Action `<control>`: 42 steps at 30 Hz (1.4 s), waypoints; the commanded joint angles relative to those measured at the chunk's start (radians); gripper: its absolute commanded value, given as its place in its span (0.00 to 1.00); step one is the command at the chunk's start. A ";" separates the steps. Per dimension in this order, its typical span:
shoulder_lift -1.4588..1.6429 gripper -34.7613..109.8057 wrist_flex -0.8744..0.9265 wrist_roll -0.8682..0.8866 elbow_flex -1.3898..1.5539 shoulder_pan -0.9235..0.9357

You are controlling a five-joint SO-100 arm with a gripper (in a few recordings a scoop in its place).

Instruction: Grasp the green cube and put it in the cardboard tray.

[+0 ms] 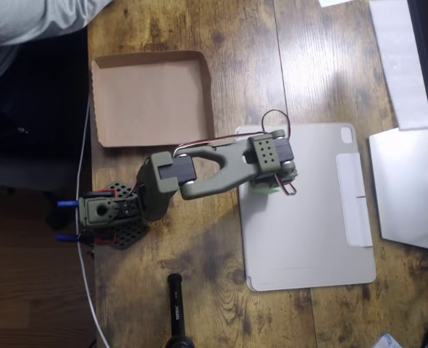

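The gripper (273,187) hangs over the grey tablet cover (308,210), above the mostly hidden green cube (266,191); jaw state cannot be told; the cardboard tray (150,98) sits well apart
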 commanded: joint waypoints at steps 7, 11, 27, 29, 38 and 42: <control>0.012 0.28 -0.038 -0.023 0.086 0.035; 0.012 0.35 -0.044 -0.049 0.097 0.034; 0.021 0.38 -0.250 -0.064 0.255 0.057; 0.021 0.36 -0.288 -0.066 0.285 0.058; 0.048 0.28 -0.259 -0.069 0.259 0.080; 0.048 0.28 -0.186 -0.051 0.186 0.060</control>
